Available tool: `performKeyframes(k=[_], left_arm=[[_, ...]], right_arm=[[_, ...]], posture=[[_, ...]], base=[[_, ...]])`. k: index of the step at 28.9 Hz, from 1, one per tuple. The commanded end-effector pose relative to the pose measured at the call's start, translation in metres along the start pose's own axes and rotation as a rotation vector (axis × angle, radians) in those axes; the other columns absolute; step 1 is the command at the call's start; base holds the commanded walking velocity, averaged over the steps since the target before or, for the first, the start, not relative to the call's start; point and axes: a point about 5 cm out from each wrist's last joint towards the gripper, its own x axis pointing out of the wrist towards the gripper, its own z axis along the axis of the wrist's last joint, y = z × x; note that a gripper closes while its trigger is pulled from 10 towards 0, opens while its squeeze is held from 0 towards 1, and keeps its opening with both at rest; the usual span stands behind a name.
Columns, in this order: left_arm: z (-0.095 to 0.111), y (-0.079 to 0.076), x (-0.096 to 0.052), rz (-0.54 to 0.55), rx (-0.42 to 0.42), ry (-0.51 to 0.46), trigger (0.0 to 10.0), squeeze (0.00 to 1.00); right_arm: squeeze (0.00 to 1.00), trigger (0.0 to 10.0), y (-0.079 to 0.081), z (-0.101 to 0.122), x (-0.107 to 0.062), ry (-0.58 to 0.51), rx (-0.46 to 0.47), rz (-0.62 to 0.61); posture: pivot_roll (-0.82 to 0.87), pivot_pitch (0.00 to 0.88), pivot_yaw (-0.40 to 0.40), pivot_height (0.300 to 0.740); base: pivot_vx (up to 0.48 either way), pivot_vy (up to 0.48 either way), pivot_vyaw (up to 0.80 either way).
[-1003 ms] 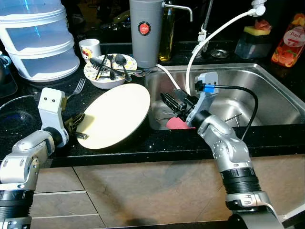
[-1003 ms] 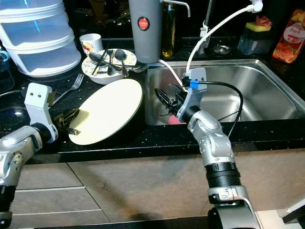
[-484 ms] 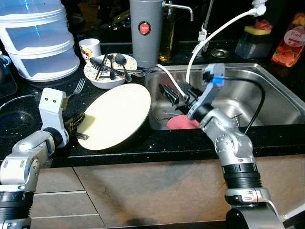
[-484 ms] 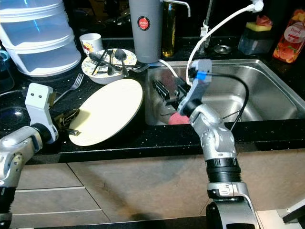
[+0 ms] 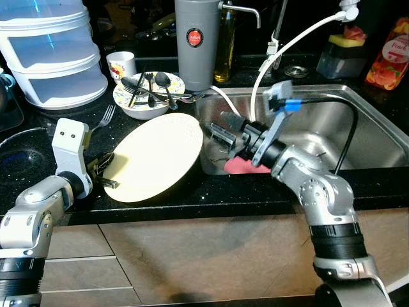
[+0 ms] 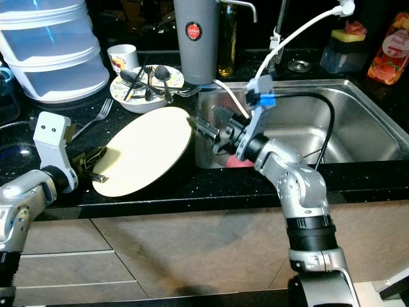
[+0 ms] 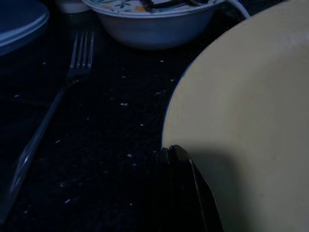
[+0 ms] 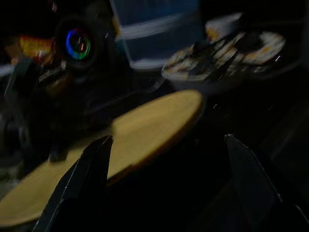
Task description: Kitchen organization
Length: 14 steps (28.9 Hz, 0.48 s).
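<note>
Left gripper (image 5: 104, 173) pinching the rim of the cream plate (image 5: 156, 157) lying on the black counter (image 5: 32, 173), right gripper (image 5: 220, 126) hovering spread over the sink (image 5: 358, 121), pointing at the plate

Plate (image 5: 155, 157): round, pale yellow, tilted, near edge on black counter (image 5: 211, 197), far edge raised beside sink (image 5: 364, 128) rim.
</note>
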Motion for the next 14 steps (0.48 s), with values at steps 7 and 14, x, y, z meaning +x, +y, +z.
performKeyframes(k=[7, 14], left_arm=[[-0.027, 0.001, -0.001, 0.015, -0.023, 0.118, 3.2, 0.00], [-0.028, 0.002, -0.002, 0.034, -0.043, 0.109, 3.2, 0.00]], right_arm=[[0.00, 10.0, 0.003, -0.030, -0.003, 0.156, -0.001, -0.020], [0.00, 10.0, 0.001, -0.043, -0.006, 0.205, 0.010, -0.050]], posture=[[0.02, 0.124, 0.038, 0.740], [0.03, 0.138, 0.035, 0.740]], base=[[0.000, 0.000, 0.00], [0.000, 0.000, 0.00]])
